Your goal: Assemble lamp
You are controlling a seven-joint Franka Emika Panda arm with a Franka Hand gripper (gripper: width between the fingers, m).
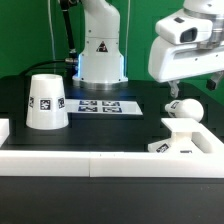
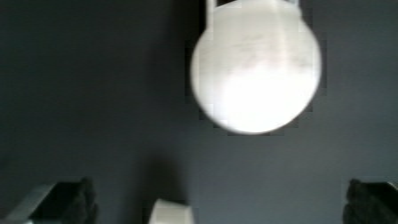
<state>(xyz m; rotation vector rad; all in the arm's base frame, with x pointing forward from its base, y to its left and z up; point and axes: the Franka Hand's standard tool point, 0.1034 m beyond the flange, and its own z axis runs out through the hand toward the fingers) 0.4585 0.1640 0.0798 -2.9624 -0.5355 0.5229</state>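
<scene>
Three white plastic parts are sitting on the black table (image 1: 110, 130), all wearing those little black-and-white square tags. The bulb (image 2: 258, 70) is the one that matters right now. It lies on the dark tabletop at the exterior view's right, just behind the flat-topped square base (image 1: 188, 140), and I honestly can't tell if the two touch. The shade (image 1: 47, 102) stands mouth-down well apart from them at the exterior view's left, with the marker board (image 1: 105, 105) between.

The gripper (image 2: 217, 200) hangs above the bulb with its fingers (image 2: 63, 200) spread wide and nothing between them, so it's released and empty.

Handling-wise, my guess is the bulb is light, stiff, hard plastic, so not delicate. It is smooth and rounded though, so the pads could skid off the curve and it might roll if nudged. From the wrist view it looks egg-shaped with a fairly matte skin, and a narrower stem pokes out at one end, cut off by the frame edge. I'd pinch it across the stem, or else straight across the widest part of the ball with the jaws square to it.

The base is a flat plate raised over a wider foot, with crisp edges, and should sit steady. The shade is a tapered cup, probably thin-walled, so take it by the wall.
</scene>
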